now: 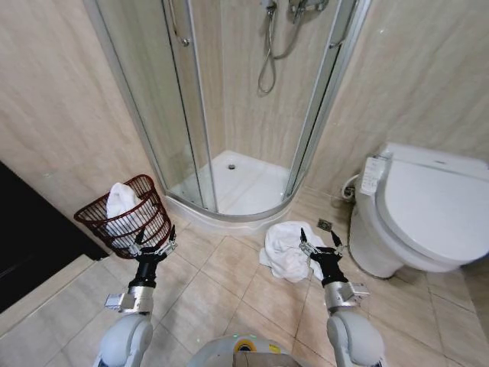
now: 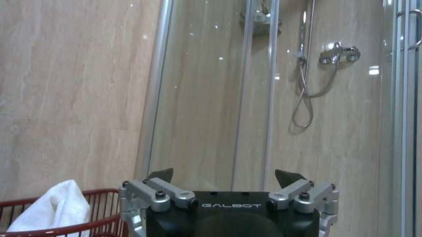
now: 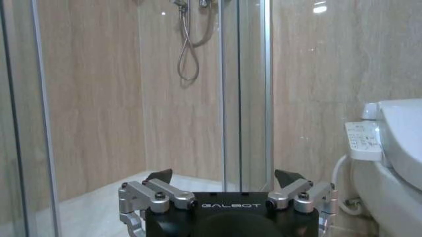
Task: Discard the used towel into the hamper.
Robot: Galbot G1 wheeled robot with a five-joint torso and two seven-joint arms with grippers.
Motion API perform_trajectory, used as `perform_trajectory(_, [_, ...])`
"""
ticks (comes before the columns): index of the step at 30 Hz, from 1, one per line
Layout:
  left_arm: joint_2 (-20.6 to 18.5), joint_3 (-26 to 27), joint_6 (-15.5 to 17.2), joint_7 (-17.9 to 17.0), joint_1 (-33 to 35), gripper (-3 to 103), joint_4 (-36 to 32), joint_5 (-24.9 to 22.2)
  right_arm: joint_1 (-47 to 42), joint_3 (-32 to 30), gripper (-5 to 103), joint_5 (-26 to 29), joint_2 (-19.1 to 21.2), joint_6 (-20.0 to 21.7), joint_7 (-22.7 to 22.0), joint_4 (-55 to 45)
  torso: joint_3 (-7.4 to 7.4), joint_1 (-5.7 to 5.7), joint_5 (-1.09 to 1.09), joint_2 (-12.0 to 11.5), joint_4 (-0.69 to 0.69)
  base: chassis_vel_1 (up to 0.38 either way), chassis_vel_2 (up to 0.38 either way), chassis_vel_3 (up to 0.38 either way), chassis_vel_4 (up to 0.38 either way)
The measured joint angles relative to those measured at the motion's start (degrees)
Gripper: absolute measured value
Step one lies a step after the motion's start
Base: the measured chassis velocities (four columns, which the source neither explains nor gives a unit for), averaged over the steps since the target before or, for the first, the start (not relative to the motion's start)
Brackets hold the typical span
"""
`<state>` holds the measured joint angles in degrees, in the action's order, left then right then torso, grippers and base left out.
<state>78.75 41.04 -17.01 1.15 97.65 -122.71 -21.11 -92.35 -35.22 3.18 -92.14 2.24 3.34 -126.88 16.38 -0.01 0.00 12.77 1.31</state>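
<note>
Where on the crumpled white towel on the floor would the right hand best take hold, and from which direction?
Probably from above, pinching a raised fold near the middle of the white towel. It lies crumpled in a loose heap on the tiles, so a top ridge gives the open right hand something to close on.

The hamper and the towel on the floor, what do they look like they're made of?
The hamper: looks like coated wire, dark red-brown; the openwork ribs let the white cloth inside show through. The towel: soft white fabric, probably terry; it lies crumpled in loose folds on the tiles by the toilet.
</note>
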Motion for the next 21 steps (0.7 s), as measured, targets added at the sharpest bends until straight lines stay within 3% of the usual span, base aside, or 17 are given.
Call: perform_trajectory(21, [0.11, -0.12, -0.42, 0.49, 0.07, 100, 0.05, 0.05, -0.72, -0.32, 100, 0.24, 0.00, -1.53, -0.29, 0.46, 0.00, 0.01, 0.00, 0.00, 0.02, -0.040, 0.036, 0.040, -0.039])
